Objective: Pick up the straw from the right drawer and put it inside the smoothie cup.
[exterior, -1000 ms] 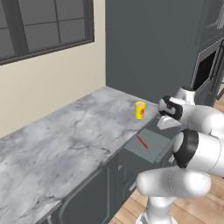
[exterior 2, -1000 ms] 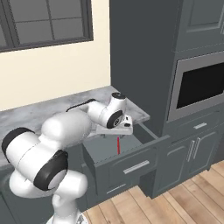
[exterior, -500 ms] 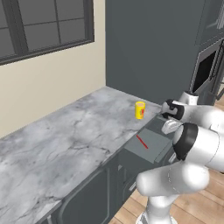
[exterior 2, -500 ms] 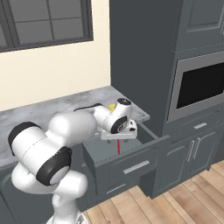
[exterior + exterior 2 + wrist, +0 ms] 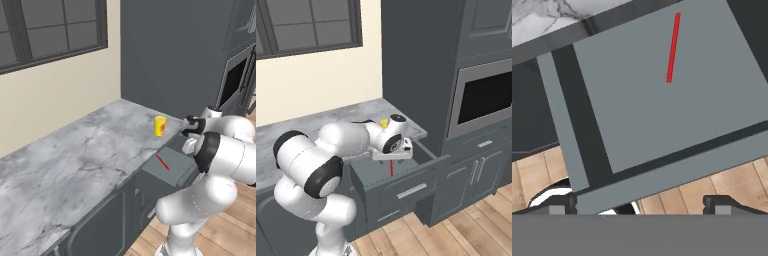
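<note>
- Jaws of gripper (image 5: 640, 202) spread to full width, nothing between them, no contact with anything.
- Fingertips (image 5: 559, 205) barely poking up at bottom of hand view, wide apart, aimed down into the open right drawer (image 5: 582, 125).
- Gripper (image 5: 392, 155) hanging above the drawer, over its outer part near the front panel.
- Straw (image 5: 672, 47) lying flat on the drawer's grey bottom, loose, well apart from the fingertips, nearer the counter side of the drawer than its front panel.
- Same straw (image 5: 162, 162) seen from the left base as a short red diagonal in the drawer; from the right base (image 5: 391, 168) just below the gripper.
- Drawer (image 5: 406, 182) pulled out from under the marble countertop (image 5: 75, 160).
- Smoothie cup (image 5: 159, 125) upright on the countertop near the corner by the tall dark cabinet (image 5: 170, 50), just behind the drawer.
- Wood floor (image 5: 532, 175) visible past the drawer front.
</note>
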